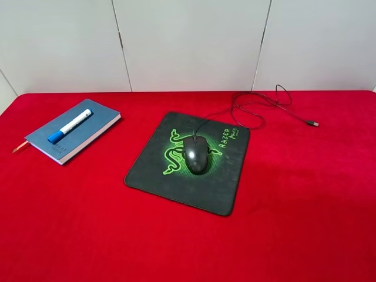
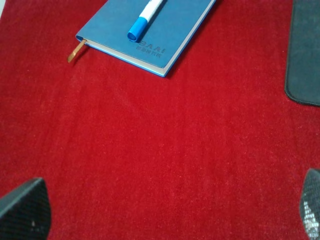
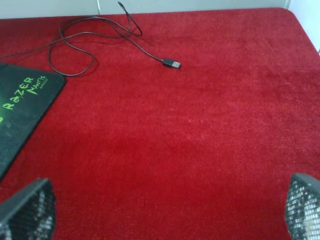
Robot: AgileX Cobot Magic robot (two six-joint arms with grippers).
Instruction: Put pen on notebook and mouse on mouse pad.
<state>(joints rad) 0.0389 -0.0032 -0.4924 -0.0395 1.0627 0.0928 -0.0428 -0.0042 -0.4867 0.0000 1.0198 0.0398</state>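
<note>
The mouse pad [image 3: 22, 107] carries green lettering near one of its corners: the larger word reads "RAZER", and next to it a smaller word reads "MANTIS". A third, still smaller word follows, but it is too small to read. The same lettering shows on the pad in the high view, beside a green snake logo. The notebook [image 2: 150, 31] has dark print stamped on its cover near one edge; it looks like "BAAI", with an unreadable smaller line under it.

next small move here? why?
Probably none beyond keeping both arms back: the pen lies on the notebook, the mouse sits on the mouse pad, and both tools look open and empty over bare cloth.
</note>
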